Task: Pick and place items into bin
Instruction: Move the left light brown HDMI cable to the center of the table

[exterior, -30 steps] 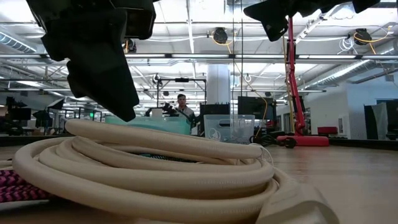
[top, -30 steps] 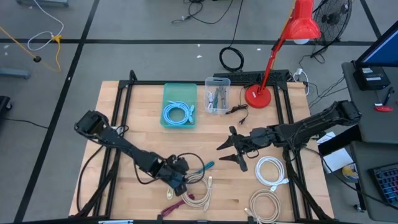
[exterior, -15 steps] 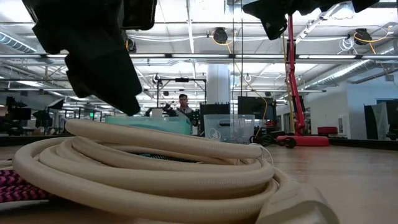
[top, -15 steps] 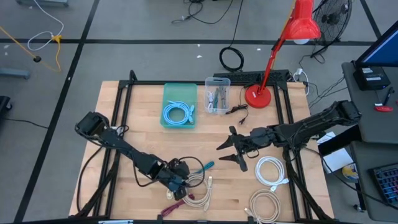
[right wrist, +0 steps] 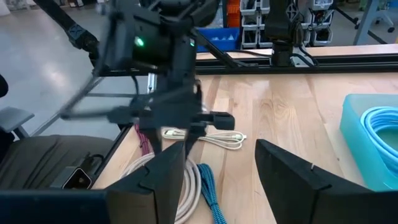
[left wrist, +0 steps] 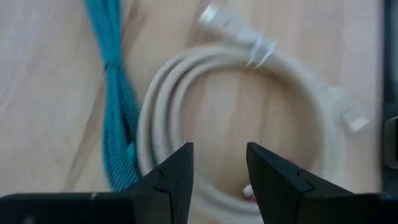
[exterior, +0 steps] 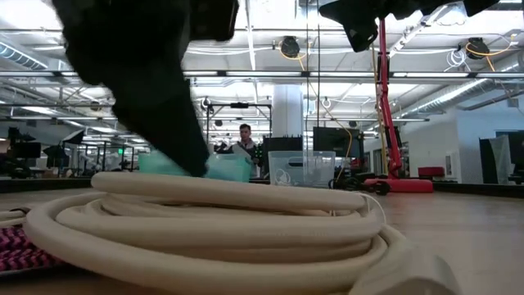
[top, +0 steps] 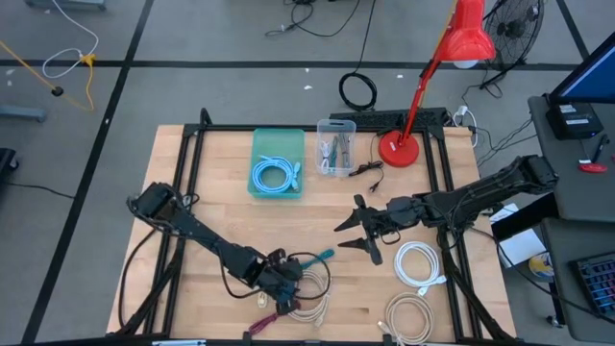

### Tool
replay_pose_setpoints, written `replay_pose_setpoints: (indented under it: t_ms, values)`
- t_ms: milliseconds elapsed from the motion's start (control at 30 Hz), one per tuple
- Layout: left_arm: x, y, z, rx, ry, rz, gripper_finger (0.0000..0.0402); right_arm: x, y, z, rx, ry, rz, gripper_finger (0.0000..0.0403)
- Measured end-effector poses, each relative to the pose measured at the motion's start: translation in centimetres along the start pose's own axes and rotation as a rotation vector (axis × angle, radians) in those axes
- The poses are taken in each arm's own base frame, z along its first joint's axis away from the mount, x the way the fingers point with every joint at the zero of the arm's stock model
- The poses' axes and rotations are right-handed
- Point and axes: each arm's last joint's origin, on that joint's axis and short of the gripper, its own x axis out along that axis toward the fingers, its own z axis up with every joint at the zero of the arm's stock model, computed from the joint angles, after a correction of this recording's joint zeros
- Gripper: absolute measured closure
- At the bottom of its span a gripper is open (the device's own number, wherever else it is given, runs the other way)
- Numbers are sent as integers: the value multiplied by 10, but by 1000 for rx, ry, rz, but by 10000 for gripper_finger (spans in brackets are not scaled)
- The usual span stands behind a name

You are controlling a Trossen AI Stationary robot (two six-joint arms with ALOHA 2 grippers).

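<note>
We bring the left gripper (top: 288, 291) down over the beige coil (left wrist: 249, 118) at the table's near edge, its jaws parted and empty. To grip well, we straddle one side of the coil's loop — not its hollow centre — and keep clear of the teal cord (left wrist: 115, 99) just beside it. The bin (top: 278, 163) sits at the far side, already holding a blue coil (top: 276, 176). Our right gripper (top: 357, 231) waits mid-table, jaws wide, holding nothing.

Beige coil (left wrist: 249, 124), teal cord (left wrist: 118, 118), red lamp (top: 452, 58).
</note>
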Motion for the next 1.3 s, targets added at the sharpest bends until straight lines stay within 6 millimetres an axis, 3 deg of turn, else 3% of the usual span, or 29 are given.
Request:
replay_pose_setpoints:
  t_ms: [267,667,867,1067,1300]
  values:
    - [-41,-30,19,236,4,134,250,0,0,0,0,0,0,216]
    - [-38,-21,28,314,108,162,250,0,0,1,0,-6,1,216]
    - [-18,-20,29,525,117,115,250,0,0,1,-5,-6,1,216]
    - [17,4,33,586,196,140,250,0,0,1,-4,-6,0,216]
    - [24,13,43,587,166,124,250,0,0,0,-12,-5,1,216]
